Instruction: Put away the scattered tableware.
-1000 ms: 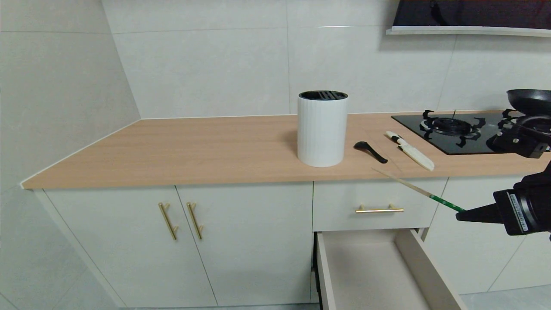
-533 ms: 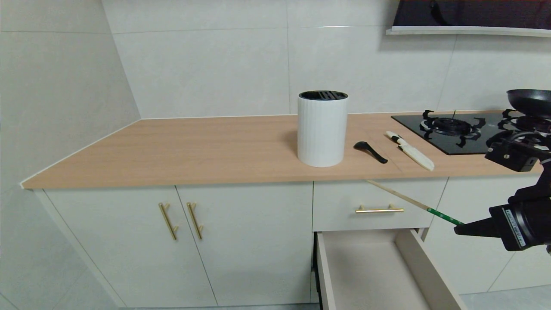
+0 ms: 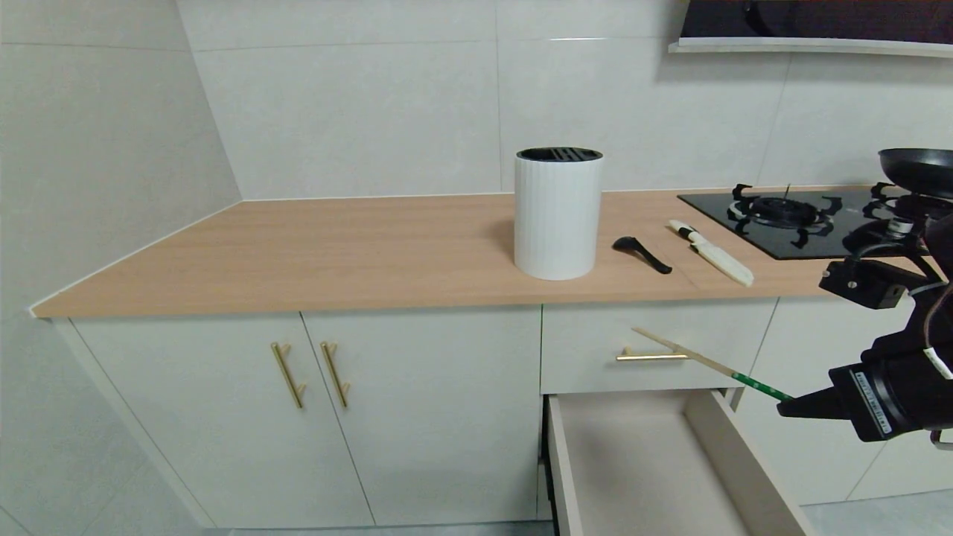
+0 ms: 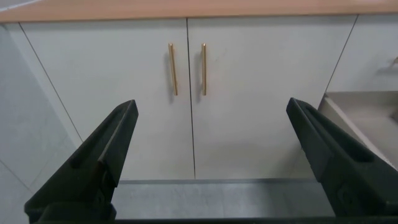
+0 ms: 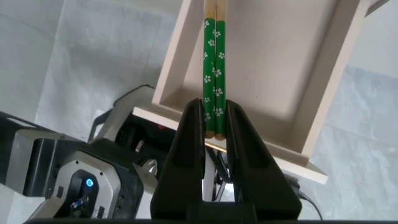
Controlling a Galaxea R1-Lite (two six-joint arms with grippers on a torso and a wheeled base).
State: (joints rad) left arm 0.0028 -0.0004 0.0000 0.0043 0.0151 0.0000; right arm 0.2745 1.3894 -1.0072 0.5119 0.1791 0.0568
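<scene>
**Right arm holding a pair of chopsticks above an open drawer**

The right end effector point(image 3: 791, 406) is closed on a pair of chopsticks point(image 3: 707, 362), clamping them side by side at their green, flower-patterned ends. The bare wooden tips point up and toward the robot's left, crossing in front of the closed drawer point(image 3: 588, 342) and its gold handle point(image 3: 651, 356). In the right wrist view the right end effector point(image 5: 214, 115) has its two fingers pressed against either side of the chopsticks point(image 5: 212, 50), which extend over the inside of the open drawer point(image 5: 273, 93) without touching it. The open drawer point(image 3: 706, 432) is pulled out directly beneath the closed one.

On the table point(image 3: 335, 253) a black spoon point(image 3: 640, 253) and a knife point(image 3: 711, 251) lie near each other but apart, between a white ribbed utensil holder point(image 3: 558, 216) with a black slotted top and the gas hob point(image 3: 789, 219). A black pan point(image 3: 919, 167) sits on the far burner.

The left end effector point(image 4: 211, 109) is held low with its fingers spread wide and nothing between them, facing two cabinet doors point(image 4: 186, 99) with vertical gold handles.
</scene>
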